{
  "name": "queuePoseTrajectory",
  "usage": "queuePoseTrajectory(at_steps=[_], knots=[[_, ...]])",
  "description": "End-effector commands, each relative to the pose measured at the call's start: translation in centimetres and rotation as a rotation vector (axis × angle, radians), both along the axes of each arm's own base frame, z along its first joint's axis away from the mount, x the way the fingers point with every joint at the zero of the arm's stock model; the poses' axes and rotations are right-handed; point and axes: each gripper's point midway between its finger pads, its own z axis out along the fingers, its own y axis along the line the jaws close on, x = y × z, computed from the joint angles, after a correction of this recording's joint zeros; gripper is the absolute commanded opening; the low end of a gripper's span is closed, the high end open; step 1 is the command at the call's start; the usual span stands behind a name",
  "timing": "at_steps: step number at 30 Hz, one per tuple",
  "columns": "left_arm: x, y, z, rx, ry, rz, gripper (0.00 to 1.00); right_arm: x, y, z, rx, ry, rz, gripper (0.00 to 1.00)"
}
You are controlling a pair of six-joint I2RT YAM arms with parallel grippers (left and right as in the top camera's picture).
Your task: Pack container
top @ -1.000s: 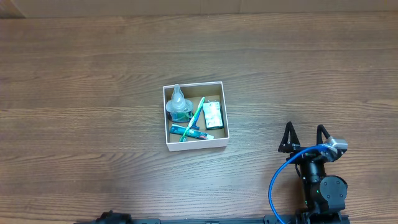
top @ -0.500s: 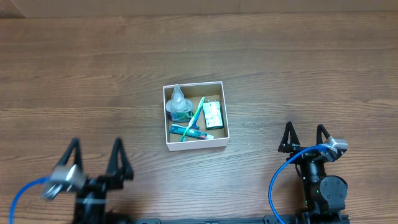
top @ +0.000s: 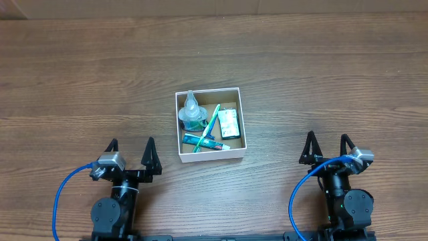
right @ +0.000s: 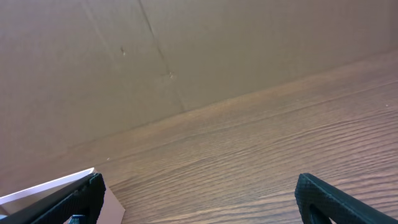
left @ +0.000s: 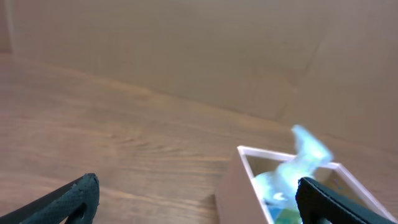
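The container (top: 241, 128), a small square box with white walls and a brown floor, sits mid-table. Inside lie a clear bottle with green liquid (top: 192, 115), a green toothbrush (top: 210, 124), a toothpaste tube (top: 202, 141) and a small white packet (top: 229, 123). My left gripper (top: 130, 148) is open and empty, raised near the front edge, left of the box. My right gripper (top: 328, 143) is open and empty, right of the box. The left wrist view shows the box wall (left: 233, 186) and the blurred bottle (left: 297, 167). The right wrist view shows a box corner (right: 56, 184).
A brown cardboard wall (right: 186, 50) stands along the table's far edge. Blue cables loop from both arms at the front (top: 63, 194) (top: 297, 194). Bare wood table (top: 100, 80) surrounds the box.
The left arm came into view from the front edge, then moved right, now standing open left of the box. The right arm has not moved.
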Motion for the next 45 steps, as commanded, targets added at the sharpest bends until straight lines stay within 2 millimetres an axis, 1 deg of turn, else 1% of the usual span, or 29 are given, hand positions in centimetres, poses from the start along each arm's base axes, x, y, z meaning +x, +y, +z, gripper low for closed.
queuePoseTrajectory(at_steps=[1,4,8,30,31,32,45], knots=[[0.06,1.04,-0.62,0.005,0.011,0.042,1.0,0.0,0.06,-0.13,-0.006,-0.006,0.004,1.0],[0.06,1.44,-0.71,-0.006,0.015,0.058,1.0,0.0,0.06,-0.13,-0.006,-0.006,0.004,1.0],[0.01,1.45,-1.43,-0.012,0.045,0.059,1.0,0.0,0.06,-0.13,-0.006,-0.006,0.004,1.0],[0.01,1.45,-1.42,-0.012,0.045,0.059,1.0,0.0,0.06,-0.13,-0.006,-0.006,0.004,1.0],[0.01,1.45,-1.42,-0.012,0.045,0.059,1.0,0.0,0.06,-0.13,-0.006,-0.006,0.004,0.99],[0.01,1.45,-1.42,-0.012,0.045,0.059,1.0,0.0,0.06,-0.13,-0.006,-0.006,0.004,1.0],[0.01,1.45,-1.42,-0.012,0.045,0.059,1.0,0.0,0.06,-0.13,-0.006,-0.006,0.004,1.0]])
